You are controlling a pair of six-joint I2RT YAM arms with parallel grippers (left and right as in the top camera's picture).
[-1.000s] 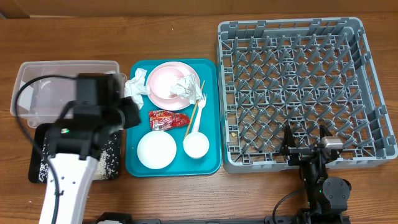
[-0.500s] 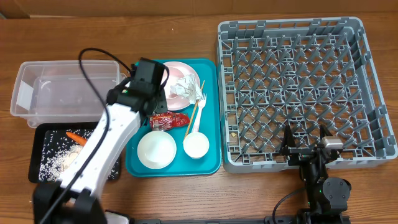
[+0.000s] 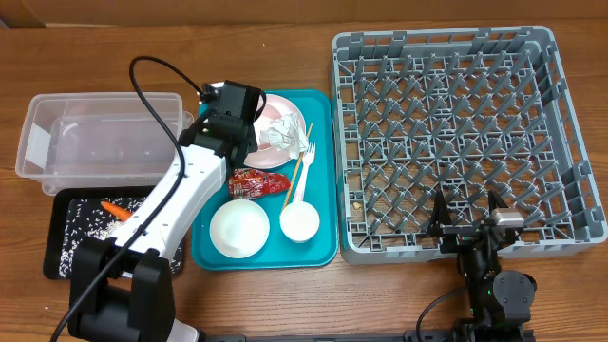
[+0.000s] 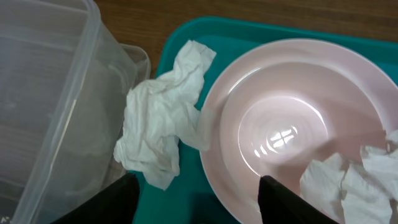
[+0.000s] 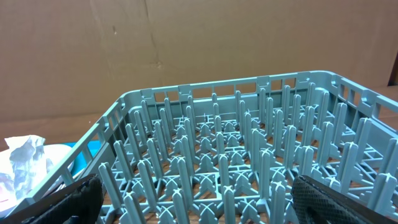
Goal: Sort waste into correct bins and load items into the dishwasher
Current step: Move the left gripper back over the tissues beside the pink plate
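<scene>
Napkin (image 4: 158, 118) lengthwise beside plate (image 4: 292, 124)

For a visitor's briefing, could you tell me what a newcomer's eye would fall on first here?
The large square grey plastic dish rack dominates the right side, holding no dishes. A white robot arm reaches over a teal rectangular tray to its pale pink round plate.
</scene>
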